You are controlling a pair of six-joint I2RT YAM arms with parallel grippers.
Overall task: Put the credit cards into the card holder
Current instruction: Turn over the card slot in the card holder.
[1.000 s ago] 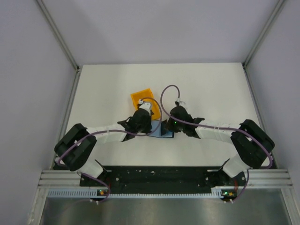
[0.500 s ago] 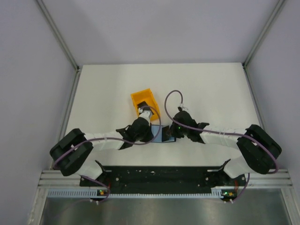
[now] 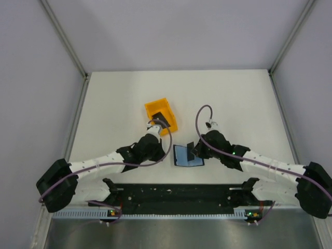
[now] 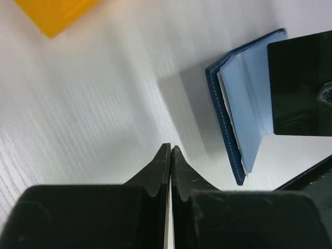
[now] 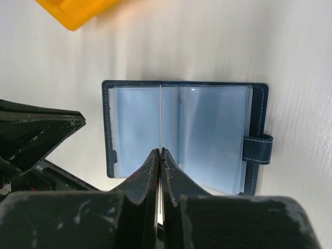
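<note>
The card holder lies open on the table, navy outside and light blue inside. My right gripper hangs over its right half, shut on one of the credit cards. That black card stands upright above the open pages and shows edge-on as a thin line in the right wrist view. My left gripper is shut with nothing in it, low over the table just left of the holder. A second dark card lies in the orange bin.
The orange bin stands just beyond the left gripper, and its corner shows in both wrist views. The left gripper's fingers sit close to the holder's left edge. Grey walls enclose the table.
Both arms have drawn back toward the near edge and risen. The left gripper moved off the holder's left edge and now sits left of the holder. The right gripper carried its card up and toward the near edge, uncovering the open holder.
</note>
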